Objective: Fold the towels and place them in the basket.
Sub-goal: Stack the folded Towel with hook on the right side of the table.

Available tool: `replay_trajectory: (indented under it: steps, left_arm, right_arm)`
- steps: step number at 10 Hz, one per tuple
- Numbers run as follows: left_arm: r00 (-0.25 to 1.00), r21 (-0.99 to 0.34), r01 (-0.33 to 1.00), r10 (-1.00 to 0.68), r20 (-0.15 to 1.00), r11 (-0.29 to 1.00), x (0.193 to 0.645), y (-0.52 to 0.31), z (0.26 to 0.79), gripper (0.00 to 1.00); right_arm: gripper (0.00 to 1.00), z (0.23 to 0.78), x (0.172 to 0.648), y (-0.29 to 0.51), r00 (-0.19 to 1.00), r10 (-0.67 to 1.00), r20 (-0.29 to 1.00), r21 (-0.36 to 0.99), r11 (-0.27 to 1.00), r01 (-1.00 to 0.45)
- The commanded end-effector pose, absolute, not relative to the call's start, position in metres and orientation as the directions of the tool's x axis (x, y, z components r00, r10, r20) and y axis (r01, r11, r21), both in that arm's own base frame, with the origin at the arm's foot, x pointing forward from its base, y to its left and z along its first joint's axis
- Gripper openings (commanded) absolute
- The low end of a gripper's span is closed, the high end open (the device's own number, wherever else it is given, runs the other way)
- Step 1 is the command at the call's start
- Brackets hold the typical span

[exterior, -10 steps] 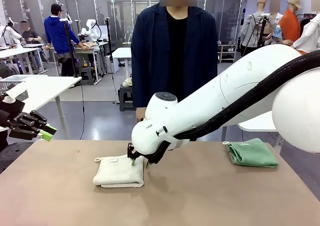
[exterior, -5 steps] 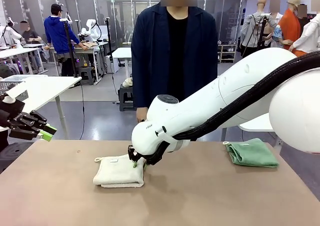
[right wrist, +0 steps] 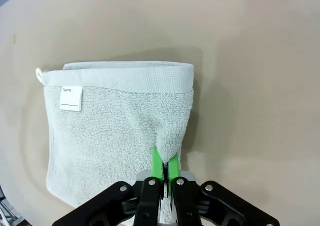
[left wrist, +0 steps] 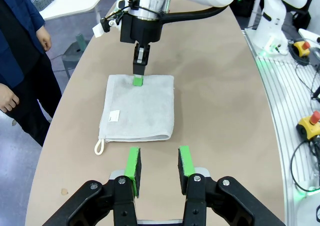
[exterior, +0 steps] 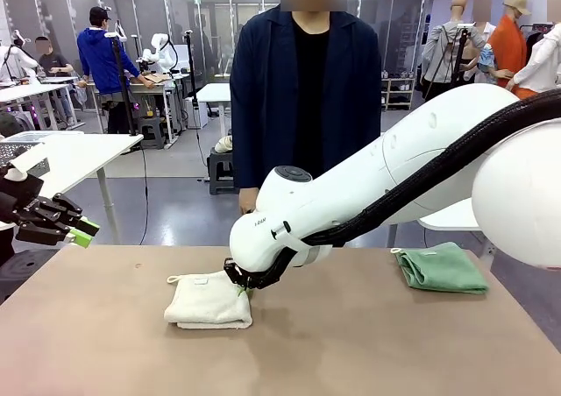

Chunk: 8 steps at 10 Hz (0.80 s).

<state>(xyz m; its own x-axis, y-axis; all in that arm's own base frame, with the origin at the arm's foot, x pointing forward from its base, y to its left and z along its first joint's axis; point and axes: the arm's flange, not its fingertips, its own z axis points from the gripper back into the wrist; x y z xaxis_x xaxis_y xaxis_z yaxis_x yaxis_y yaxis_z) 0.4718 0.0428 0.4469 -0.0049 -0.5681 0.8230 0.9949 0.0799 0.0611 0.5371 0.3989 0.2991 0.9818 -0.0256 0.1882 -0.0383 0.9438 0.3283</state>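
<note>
Your cream towel (exterior: 209, 301) lies folded mid-table; the mint towel (exterior: 441, 268) sits folded at the right edge. Neither is in a basket yet. Your right gripper (right wrist: 163, 172) reaches low across the middle, pinching the cream towel's edge. Left gripper (left wrist: 157, 169) hovers apart, fingers spread.

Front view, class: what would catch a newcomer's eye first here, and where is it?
The big white right arm sweeps in from the right, its right gripper pinched shut on the right edge of the folded cream-white towel at mid-table. A folded mint green towel lies at the right edge, and the left gripper hovers open, off to the left.
</note>
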Motion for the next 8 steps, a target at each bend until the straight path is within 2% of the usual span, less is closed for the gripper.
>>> replay_trajectory:
  steps: [1,7,8]
  left_arm:
    - [-0.014,0.068,0.995,-0.558,0.829,0.076,0.4705,0.0431,0.4472,0.41]
    - [-0.014,0.068,0.995,-0.558,0.829,0.076,0.4705,0.0431,0.4472,0.41]
    - [-0.014,0.068,0.995,-0.558,0.829,0.076,0.4705,0.0431,0.4472,0.41]
  right_arm:
    - [0.0,0.299,0.5377,0.3896,0.983,0.005,0.182,0.331,0.941,-0.066]
    - [0.0,0.2989,0.5376,0.3982,0.982,-0.02,0.189,0.326,0.944,-0.044]
    - [0.05,0.2992,0.5379,0.3978,0.982,-0.017,0.186,0.322,0.946,-0.045]
